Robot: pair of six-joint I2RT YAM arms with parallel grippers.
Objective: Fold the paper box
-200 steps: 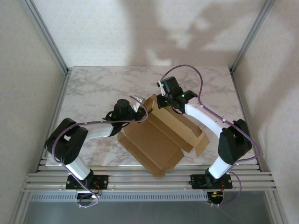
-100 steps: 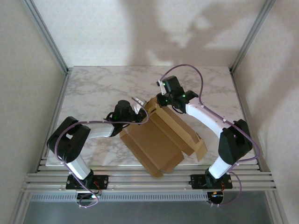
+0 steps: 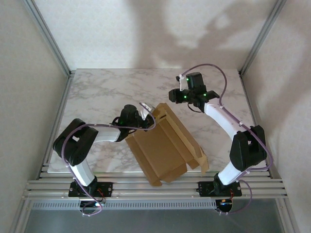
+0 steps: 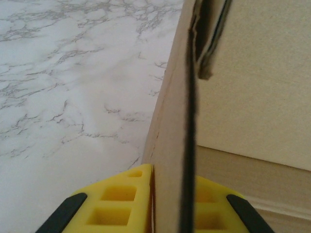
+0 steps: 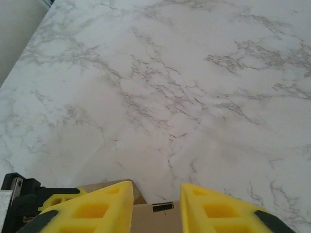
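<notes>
The paper box point(image 3: 163, 148) is a brown cardboard mailer lying part-folded on the marble table point(image 3: 107, 92), with one side wall raised at its far left end. My left gripper point(image 3: 147, 115) is shut on that raised wall. In the left wrist view the wall's edge point(image 4: 172, 121) runs up between the yellow fingers point(image 4: 121, 199), which press on both sides of it. My right gripper point(image 3: 176, 95) hangs open above the table, behind the box and apart from it. Below its spread fingertips point(image 5: 156, 204) lies the box's far edge with a small slot point(image 5: 163, 208).
Metal frame posts point(image 3: 48, 39) and pale walls close in the table on the left, right and back. An aluminium rail point(image 3: 155, 187) runs along the near edge, and the box's near corner reaches it. Bare marble lies behind the box.
My right gripper has come off the box's far corner and moved back and to the right, open. The box has slid slightly towards the near edge, still held by the left gripper.
</notes>
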